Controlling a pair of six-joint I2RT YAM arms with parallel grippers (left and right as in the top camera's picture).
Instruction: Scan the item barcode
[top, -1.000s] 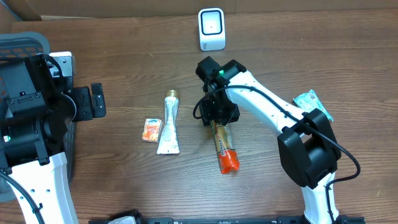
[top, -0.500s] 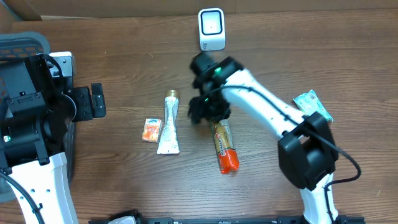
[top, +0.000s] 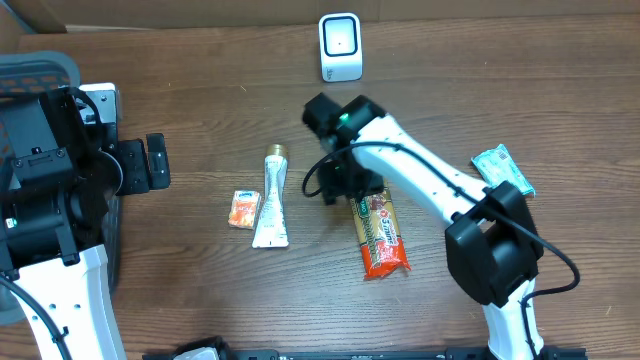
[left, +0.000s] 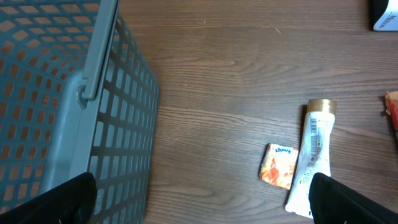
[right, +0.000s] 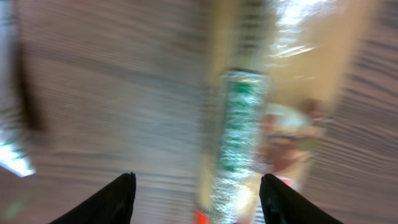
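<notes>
Midway across the counter, the snack packet lies flat, well short of the scanner, with the right end effector half-spread over its upper end, gripping nothing, probably lining up a lift, while the left end effector sits wide open, clear beside the basket.

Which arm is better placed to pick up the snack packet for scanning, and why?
Right, probably. The right gripper hovers with jaws apart over the upper end of the snack packet, and the scanner stands just beyond. The left gripper is parked open far off, by the basket.
</notes>
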